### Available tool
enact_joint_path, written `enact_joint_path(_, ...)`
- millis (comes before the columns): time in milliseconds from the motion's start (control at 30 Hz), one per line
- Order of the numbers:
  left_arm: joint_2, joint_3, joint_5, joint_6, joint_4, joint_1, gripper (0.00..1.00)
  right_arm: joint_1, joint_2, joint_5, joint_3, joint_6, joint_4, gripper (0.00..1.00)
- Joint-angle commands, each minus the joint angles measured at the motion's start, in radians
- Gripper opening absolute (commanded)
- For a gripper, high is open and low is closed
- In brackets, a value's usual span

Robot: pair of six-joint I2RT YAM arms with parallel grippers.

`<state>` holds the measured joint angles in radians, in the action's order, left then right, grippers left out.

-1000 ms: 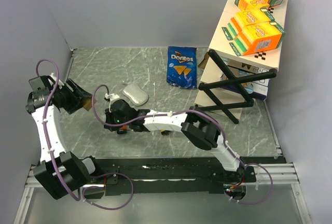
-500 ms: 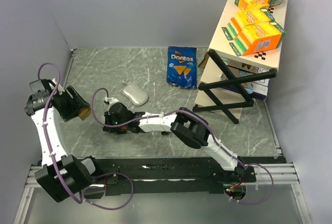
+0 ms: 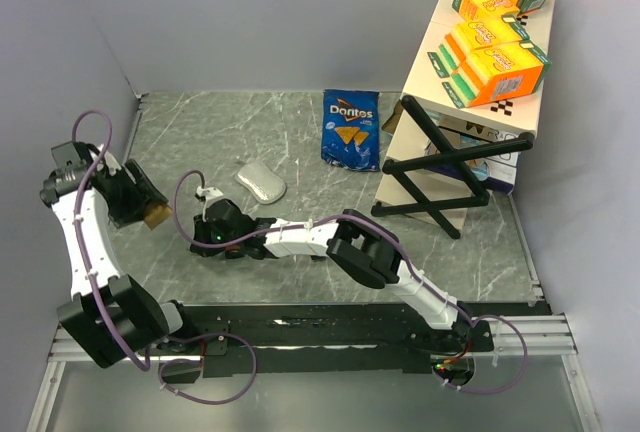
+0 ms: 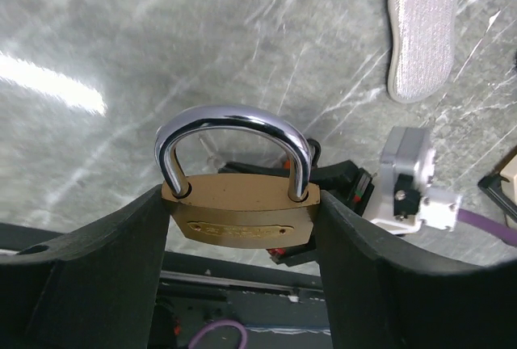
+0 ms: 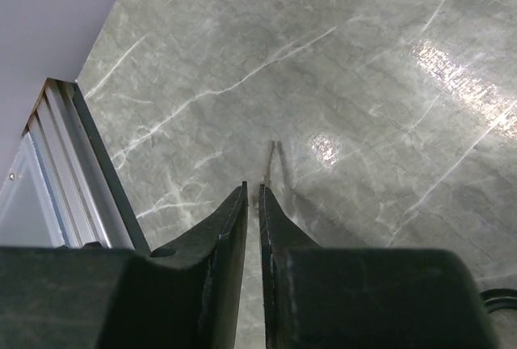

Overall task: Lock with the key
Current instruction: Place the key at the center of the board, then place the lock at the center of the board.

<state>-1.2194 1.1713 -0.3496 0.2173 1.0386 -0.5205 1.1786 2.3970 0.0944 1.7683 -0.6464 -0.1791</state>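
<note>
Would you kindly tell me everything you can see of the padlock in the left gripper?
The padlock has a flat, oblong, brass-coloured body with a raised strip of lettering too small to read. A polished silver shackle arches above it. Both shackle legs appear to enter the body, so it looks closed. It sits shackle-up in the left wrist view, pinched at its two narrow ends by the black jaws of the left gripper. Nothing else touches it. No keyhole shows.
</note>
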Motion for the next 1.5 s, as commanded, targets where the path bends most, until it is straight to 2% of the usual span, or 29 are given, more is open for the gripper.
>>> enact_joint_path(0,-0.015,0.148,-0.011,-0.096,0.029,-0.004,0.01,-0.002,0.025,-0.001,0.049,-0.021,-0.036,0.19)
enact_joint_path(133,-0.031,0.171,0.031,-0.153,0.055,-0.006,0.01,0.001,0.028,-0.002,0.069,-0.036,-0.01,0.22)
enact_joint_path(200,-0.037,0.179,0.034,-0.191,0.064,-0.006,0.01,-0.002,0.024,0.002,0.072,-0.036,-0.007,0.32)
enact_joint_path(233,-0.041,0.18,0.044,-0.206,0.08,-0.007,0.01,-0.004,0.021,0.004,0.075,-0.033,-0.002,0.43)
enact_joint_path(333,-0.052,0.188,0.051,-0.367,0.124,-0.006,0.01,-0.008,-0.012,0.024,0.06,-0.003,-0.014,0.5)
enact_joint_path(433,-0.065,0.156,0.034,-0.456,0.196,-0.006,0.01,-0.013,-0.036,0.047,0.04,0.031,-0.031,0.54)
enact_joint_path(500,-0.068,0.097,0.05,-0.516,0.212,-0.007,0.01,-0.013,-0.056,0.057,0.034,0.059,-0.054,0.56)
enact_joint_path(667,-0.06,-0.011,0.072,-0.55,0.179,-0.007,0.01,-0.011,-0.056,0.065,0.049,0.106,-0.051,0.53)
enact_joint_path(867,-0.071,-0.13,0.129,-0.636,0.126,-0.004,0.01,-0.016,-0.122,0.083,-0.041,0.117,-0.071,0.53)
enact_joint_path(1000,-0.109,-0.156,0.146,-0.641,0.095,0.005,0.01,-0.028,-0.182,0.09,-0.107,0.16,-0.085,0.55)
enact_joint_path(1100,-0.152,-0.167,0.167,-0.631,0.065,0.016,0.01,-0.039,-0.225,0.099,-0.135,0.182,-0.083,0.59)
enact_joint_path(1333,-0.245,-0.182,0.264,-0.589,-0.024,0.094,0.01,-0.056,-0.326,0.117,-0.197,0.223,-0.082,0.68)
enact_joint_path(1467,-0.336,-0.174,0.317,-0.556,-0.06,0.097,0.02,-0.073,-0.366,0.119,-0.228,0.223,-0.077,0.7)
